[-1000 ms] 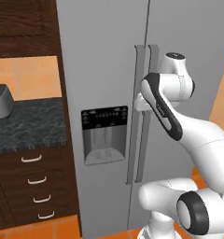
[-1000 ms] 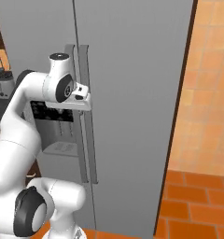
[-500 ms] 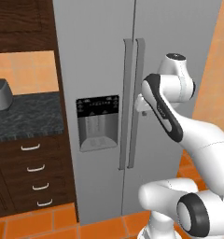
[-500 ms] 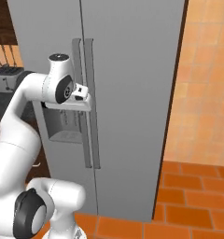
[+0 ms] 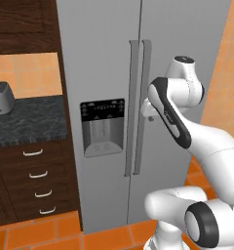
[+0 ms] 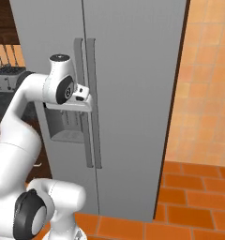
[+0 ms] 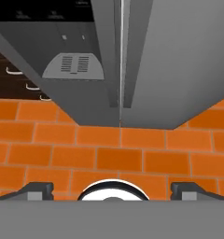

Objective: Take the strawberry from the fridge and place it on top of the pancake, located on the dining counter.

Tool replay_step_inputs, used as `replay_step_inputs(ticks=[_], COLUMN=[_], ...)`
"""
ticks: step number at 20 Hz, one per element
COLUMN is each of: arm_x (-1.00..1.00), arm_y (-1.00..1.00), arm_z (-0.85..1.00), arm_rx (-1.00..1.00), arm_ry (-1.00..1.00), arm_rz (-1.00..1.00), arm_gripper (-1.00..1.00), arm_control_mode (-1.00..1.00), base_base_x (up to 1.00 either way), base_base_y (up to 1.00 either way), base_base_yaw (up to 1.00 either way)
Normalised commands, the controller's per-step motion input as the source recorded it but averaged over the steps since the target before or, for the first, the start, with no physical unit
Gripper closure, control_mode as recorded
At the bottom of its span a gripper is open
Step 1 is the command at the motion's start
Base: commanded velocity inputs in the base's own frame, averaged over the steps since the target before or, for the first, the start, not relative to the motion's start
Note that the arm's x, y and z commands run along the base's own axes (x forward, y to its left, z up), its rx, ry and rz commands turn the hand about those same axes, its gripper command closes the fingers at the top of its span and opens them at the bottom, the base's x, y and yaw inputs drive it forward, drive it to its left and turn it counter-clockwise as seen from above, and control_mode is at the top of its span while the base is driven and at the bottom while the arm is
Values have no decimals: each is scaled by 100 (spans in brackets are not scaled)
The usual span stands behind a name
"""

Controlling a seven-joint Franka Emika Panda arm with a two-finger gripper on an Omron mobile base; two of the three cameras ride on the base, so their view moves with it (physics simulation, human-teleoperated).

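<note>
The fridge (image 5: 138,97) is shown with both doors closed, contents hidden. The jaws (image 7: 112,189), spread wide and empty, are seen above the tiled floor (image 7: 109,154).

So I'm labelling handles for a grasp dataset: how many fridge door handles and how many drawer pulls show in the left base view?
Fridge door handles: 2
Drawer pulls: 4
Total: 6
</note>
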Motion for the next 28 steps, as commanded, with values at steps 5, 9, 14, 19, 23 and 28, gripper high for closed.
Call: replay_step_inputs(ticks=[5, 9, 14, 19, 23, 28], arm_x=[41, 100, 92, 87, 66, 37], arm_y=[-22, -32, -6, 0, 0, 1], arm_z=[-5, -19, -13, -16, -29, -15], arm_rx=[0, 0, 0, 0, -1, 0], arm_ry=[-17, -17, -14, -16, -7, -3], arm_rz=[3, 8, 3, 0, -9, -12], arm_gripper=[-100, -100, -100, -100, -100, -100], arm_control_mode=[-100, -100, -100, -100, -100, -100], base_base_x=[0, 0, 0, 0, 0, 0], base_base_y=[0, 0, 0, 0, 0, 0], base_base_yaw=[0, 0, 0, 0, 0, 0])
